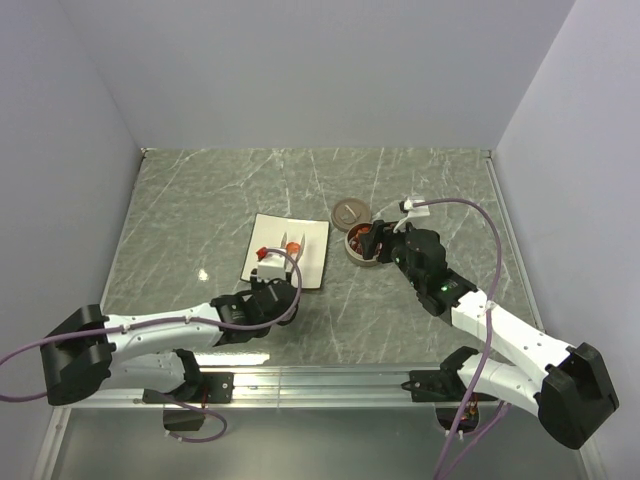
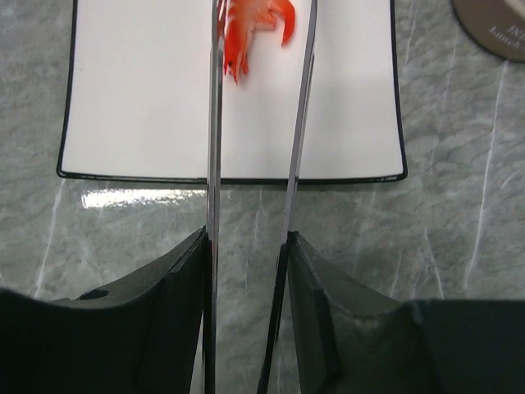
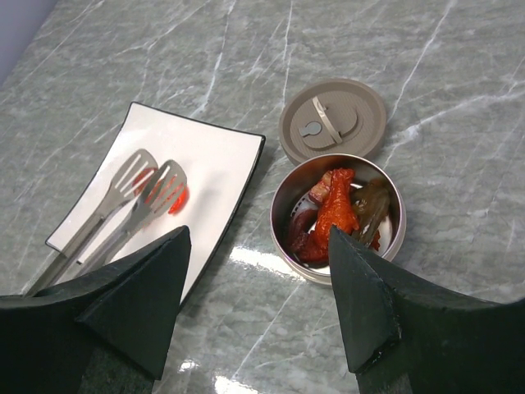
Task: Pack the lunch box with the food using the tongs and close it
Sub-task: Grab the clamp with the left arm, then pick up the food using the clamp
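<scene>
My left gripper [image 2: 246, 238] is shut on the thin silver tongs [image 2: 214, 123], one arm pressed under each finger. The tongs reach over the white square plate [image 2: 139, 98], their tips on either side of a red-orange shrimp-like piece of food [image 2: 250, 33]. The round silver lunch box [image 3: 283, 209] stands open to the right of the plate with several red and brown pieces of food [image 3: 336, 209] inside. Its flat greyish-brown lid [image 3: 332, 121] lies just behind it. My right gripper [image 3: 261, 238] hovers open on the right side of the lunch box, holding nothing.
The plate [image 1: 312, 250] sits mid-table on the grey marbled surface, with the lunch box [image 1: 352, 256] and lid [image 1: 351, 212] close on its right. White walls enclose the table on the left, back and right. A metal rail runs along the near edge.
</scene>
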{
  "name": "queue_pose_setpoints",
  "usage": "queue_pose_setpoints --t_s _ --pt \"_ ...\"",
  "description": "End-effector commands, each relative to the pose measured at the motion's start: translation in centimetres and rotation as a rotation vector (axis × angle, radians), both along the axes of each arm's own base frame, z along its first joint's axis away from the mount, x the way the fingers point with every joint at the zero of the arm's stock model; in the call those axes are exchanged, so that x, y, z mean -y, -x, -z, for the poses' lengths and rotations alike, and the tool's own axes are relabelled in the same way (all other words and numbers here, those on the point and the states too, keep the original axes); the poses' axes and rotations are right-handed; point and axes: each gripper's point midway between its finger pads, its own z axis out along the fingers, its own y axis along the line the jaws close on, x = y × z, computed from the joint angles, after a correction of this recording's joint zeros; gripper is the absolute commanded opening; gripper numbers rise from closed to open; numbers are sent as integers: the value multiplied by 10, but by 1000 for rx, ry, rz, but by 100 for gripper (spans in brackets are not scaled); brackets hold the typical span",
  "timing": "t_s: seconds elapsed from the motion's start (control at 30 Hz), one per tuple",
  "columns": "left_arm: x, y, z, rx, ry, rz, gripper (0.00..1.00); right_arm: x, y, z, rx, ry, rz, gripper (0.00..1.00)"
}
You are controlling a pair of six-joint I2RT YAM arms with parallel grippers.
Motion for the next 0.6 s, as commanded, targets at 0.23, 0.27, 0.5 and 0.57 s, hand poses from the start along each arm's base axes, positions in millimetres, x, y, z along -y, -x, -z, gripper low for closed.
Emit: queue_pose_setpoints --t_s 0.23,0.27,0.5,0.57 --pt "4 17 -3 -58 20 -29 44 1 -3 -18 56 -29 2 75" --pt "2 20 -2 -64 12 -34 44 1 -3 -19 56 -32 3 75" --pt "-4 25 -1 -86 -20 -45 43 2 -2 -17 54 -30 4 75" --pt "-3 27 -3 -86 -18 -39 43 2 -2 -18 54 -30 4 75"
